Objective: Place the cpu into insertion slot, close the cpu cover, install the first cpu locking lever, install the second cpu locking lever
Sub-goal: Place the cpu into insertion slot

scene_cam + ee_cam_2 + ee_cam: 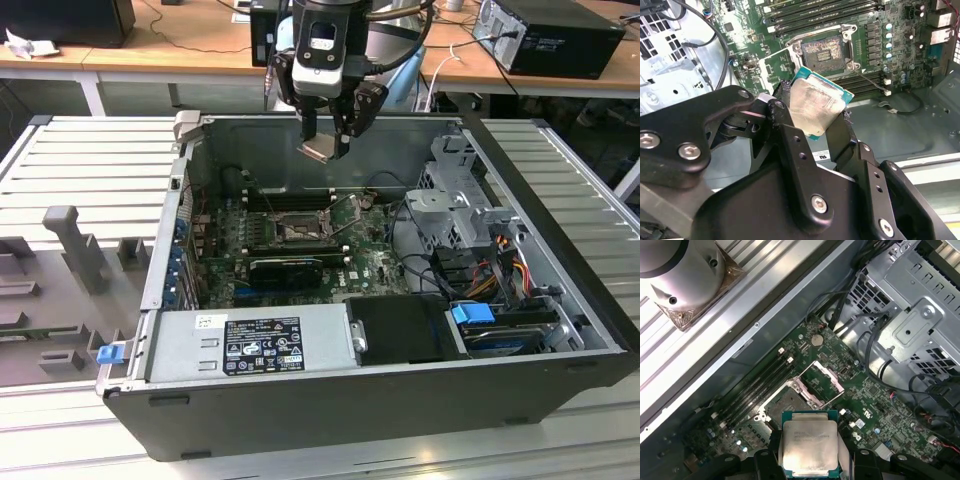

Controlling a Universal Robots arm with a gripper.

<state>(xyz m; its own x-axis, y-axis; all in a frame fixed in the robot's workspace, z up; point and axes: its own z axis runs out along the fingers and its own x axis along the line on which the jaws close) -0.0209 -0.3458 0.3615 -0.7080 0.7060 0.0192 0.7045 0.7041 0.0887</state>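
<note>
Item: cpu [817,107]. Gripped by opposite edges in my gripper [328,146], at a tilt, pale face toward wrist cameras. Hangs in air above board, well apart from insertion slot [784,407].
Item: slot. Bare, centre exposed.
Item: cpu cover [822,381]. Swung open, standing beside slot.
Step in hand, my judgement: carrying chip to socket.
Care: I level chip first, match its corners to socket, lower straight. No sliding across contacts. Steer clear of raised cover.

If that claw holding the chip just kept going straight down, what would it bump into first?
Likely the cpu in the gripper would meet the green circuit board by the insertion slot; depth is unclear.
</note>
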